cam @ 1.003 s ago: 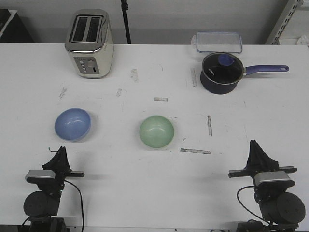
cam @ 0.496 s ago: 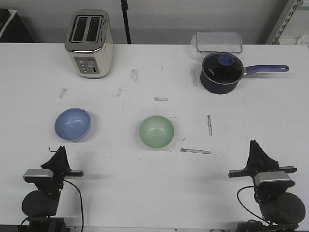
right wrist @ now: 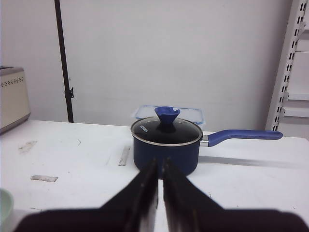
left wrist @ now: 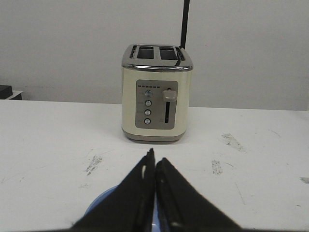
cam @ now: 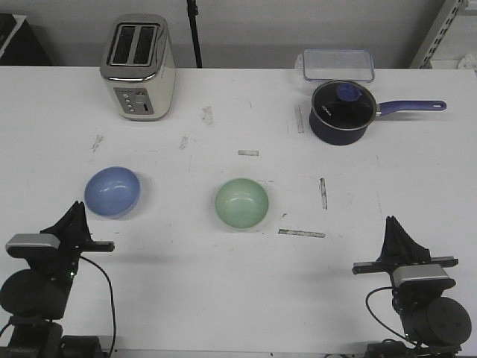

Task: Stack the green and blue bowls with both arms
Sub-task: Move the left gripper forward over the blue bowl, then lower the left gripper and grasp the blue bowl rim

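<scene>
My left gripper (cam: 76,210) sits at the near left edge of the table (cam: 223,283), jaws pressed together and holding nothing; in the left wrist view the two fingers (left wrist: 137,193) meet at a point with only a thin seam between them. My right gripper (cam: 393,226) sits at the near right edge, jaws likewise pressed together and empty; its fingers (right wrist: 179,191) show the same thin seam in the right wrist view.

The blue bowl (cam: 112,192) stands upright on the left part of the table, just beyond my left gripper's tip and apart from it; its rim shows low behind the fingers in the left wrist view. The green bowl (cam: 241,203) stands upright near the table's middle, well apart from the blue bowl and from both grippers; a sliver of it appears at the edge of the right wrist view. The two bowls are not stacked.

At the far left stands a cream toaster (cam: 138,67); at the far right a dark saucepan (cam: 341,112) with glass lid and purple handle, and behind it a clear lidded container (cam: 337,64). The tabletop bears scuffs and tape marks.
</scene>
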Controlling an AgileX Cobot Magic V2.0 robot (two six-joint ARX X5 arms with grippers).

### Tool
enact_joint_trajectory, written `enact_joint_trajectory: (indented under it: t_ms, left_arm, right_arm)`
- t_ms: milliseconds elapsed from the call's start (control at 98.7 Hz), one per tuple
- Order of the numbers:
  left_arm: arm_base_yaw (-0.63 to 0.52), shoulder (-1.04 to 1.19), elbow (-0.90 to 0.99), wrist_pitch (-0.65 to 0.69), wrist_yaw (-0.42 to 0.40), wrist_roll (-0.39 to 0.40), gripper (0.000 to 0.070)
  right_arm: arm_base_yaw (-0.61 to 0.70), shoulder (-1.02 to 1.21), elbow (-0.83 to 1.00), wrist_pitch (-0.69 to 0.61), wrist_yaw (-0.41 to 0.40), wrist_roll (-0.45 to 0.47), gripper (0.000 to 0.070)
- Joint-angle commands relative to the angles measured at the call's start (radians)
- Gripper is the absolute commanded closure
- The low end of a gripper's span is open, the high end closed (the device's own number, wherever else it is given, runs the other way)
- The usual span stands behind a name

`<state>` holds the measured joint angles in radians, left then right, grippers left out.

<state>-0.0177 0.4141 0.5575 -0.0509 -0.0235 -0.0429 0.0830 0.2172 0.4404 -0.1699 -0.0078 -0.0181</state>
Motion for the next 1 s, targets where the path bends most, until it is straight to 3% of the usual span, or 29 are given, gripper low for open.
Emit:
enact_joint_trajectory:
  t_ms: [0, 81, 91, 496, 851, 993]
  left_arm:
    - [0.001, 0.076, 0.067, -0.024, 0.000, 0.015, 0.0698]
    - [0.001, 0.219, 0.181, -0.072, 0.000, 0.036, 0.0699]
    - [0.001, 0.364, 0.272, -0.091, 0.000, 0.035, 0.0698]
    - [0.036, 0.719, 0.510, -0.391, -0.004, 0.033, 0.0698]
    - [0.141, 0.964, 0.764, -0.693, 0.008, -0.161, 0.0698]
    - [0.219, 0.978, 0.779, -0.743, 0.111, -0.162, 0.0698]
  right_arm:
    - [-0.001, -0.002, 0.004, 0.010, -0.002, 0.013, 0.0691]
    - [-0.001, -0.002, 0.004, 0.010, -0.002, 0.013, 0.0691]
    - [-0.001, -0.002, 0.004, 0.010, -0.002, 0.013, 0.0691]
    - [-0.001, -0.002, 0.004, 0.010, -0.002, 0.013, 0.0691]
    - [-0.001, -0.002, 0.004, 0.010, -0.002, 0.013, 0.0691]
    - [-0.001, -0.002, 0.004, 0.010, -0.002, 0.013, 0.0691]
